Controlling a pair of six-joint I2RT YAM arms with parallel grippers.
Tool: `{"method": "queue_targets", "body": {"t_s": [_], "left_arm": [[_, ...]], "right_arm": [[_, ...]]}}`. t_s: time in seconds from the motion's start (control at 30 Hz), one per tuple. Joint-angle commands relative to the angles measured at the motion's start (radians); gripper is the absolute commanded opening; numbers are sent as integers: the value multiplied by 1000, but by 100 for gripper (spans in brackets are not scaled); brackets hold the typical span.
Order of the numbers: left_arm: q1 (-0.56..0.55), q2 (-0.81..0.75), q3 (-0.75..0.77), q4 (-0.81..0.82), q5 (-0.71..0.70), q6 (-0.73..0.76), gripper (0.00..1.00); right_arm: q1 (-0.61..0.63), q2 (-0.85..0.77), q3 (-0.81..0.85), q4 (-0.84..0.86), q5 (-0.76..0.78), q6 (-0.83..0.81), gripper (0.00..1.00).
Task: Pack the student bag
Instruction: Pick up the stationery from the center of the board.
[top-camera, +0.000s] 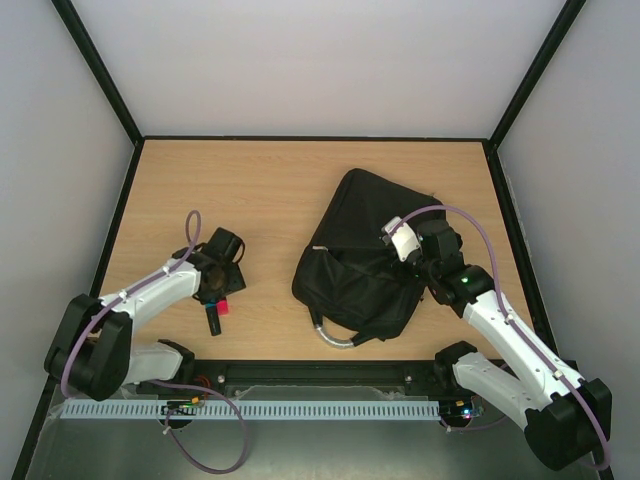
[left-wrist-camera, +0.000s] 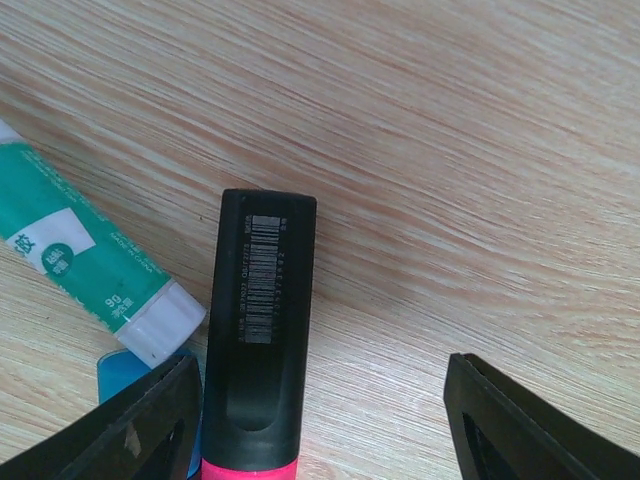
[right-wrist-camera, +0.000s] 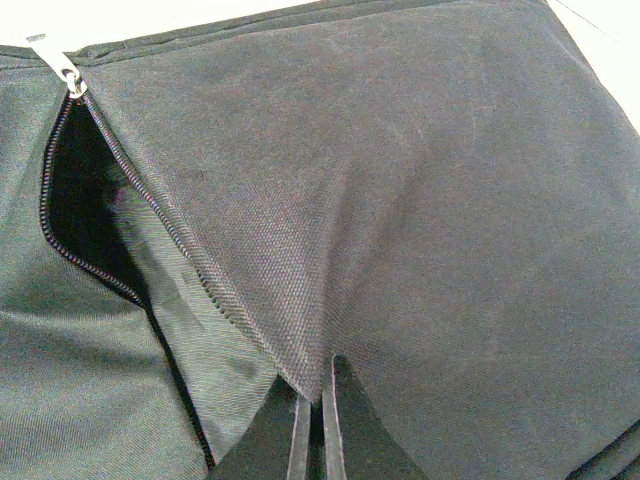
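**Right pinching, left straddling**

Top: seeing large black soft fabric backpack (top-camera: 365, 265) right-centre on wooden table (top-camera: 270, 190).
Left wrist: got left gripper (left-wrist-camera: 322, 385) spread wide astride black pink-ended plastic marker (left-wrist-camera: 262, 330).
Right wrist: got right gripper (right-wrist-camera: 320, 430) clamped on backpack fabric.

Bright even diffuse light; soft faint shadows; close wrist views mostly sharp.

I see the student bag (right-wrist-camera: 450, 200) as matt black woven cloth with a metal zip pull (right-wrist-camera: 68, 75), the marker (left-wrist-camera: 262, 340) as smooth black plastic, and the table (left-wrist-camera: 450, 150) as wood-grain.
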Motion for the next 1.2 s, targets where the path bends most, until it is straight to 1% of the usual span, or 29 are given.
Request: {"method": "queue_targets", "body": {"t_s": [0.0,0.33,0.43,0.6,0.67,0.77,0.9,1.03,1.17], "left_arm": [[8,15,-22,7,24,-11,69],[8,23,-64,57,69,-22,68],[6,30,-65,73,77,-18,66],[6,48,-60,100,77,9,60],[3,59,-58,116,89,36,55],[-8,82,-56,129,94,56,51],[-48,121,-47,141,98,69,47],[-118,173,-15,134,97,96,41],[-205,210,28,112,113,147,32]], "right_arm": [[11,-25,4,23,-49,1,1],[11,-25,5,24,-49,-1,1],[11,-25,5,24,-46,-1,1],[11,-27,3,24,-46,-1,1],[11,-27,3,24,-45,-1,1],[11,-27,3,24,-44,-1,1],[11,-27,3,24,-44,-1,1],[11,-25,3,25,-44,-1,1],[11,-25,3,26,-42,-1,1]]}}
